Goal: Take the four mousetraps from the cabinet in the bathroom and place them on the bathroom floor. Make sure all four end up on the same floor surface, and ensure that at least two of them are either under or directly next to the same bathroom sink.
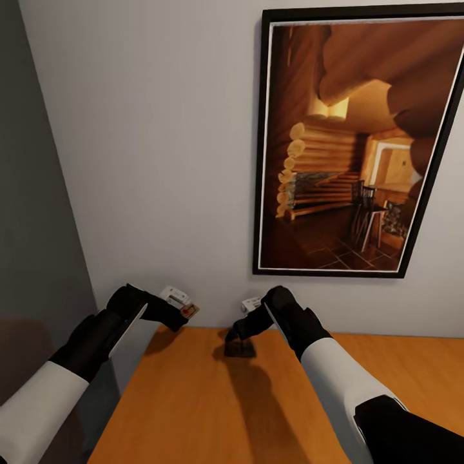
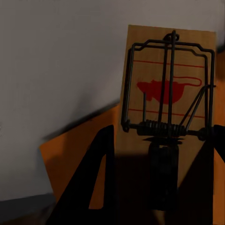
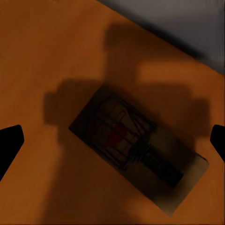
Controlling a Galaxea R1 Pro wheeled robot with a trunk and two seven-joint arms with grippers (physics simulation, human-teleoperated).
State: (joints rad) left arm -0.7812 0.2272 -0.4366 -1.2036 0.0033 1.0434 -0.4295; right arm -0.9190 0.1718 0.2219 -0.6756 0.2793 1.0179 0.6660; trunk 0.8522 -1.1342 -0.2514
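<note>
One mousetrap (image 1: 189, 311) is held off the back left corner of the orange-brown cabinet (image 1: 193, 399), with my left gripper (image 1: 182, 317) shut on it. In the left wrist view this mousetrap (image 2: 168, 89) is a brown board with a wire bar and a red mouse print, clamped between the dark fingers (image 2: 96, 185). A second mousetrap (image 1: 240, 348) lies flat on the cabinet top near its back edge. My right gripper (image 1: 234, 335) hovers just above it, open. In the right wrist view that trap (image 3: 138, 147) lies diagonally in shadow between the spread fingertips (image 3: 9, 145).
A white wall rises right behind the cabinet, with a large black-framed picture (image 1: 354, 142) of a log cabin hanging on it. A grey wall (image 1: 32, 193) stands at the left. The cabinet's left edge (image 1: 122, 399) drops off beside my left arm.
</note>
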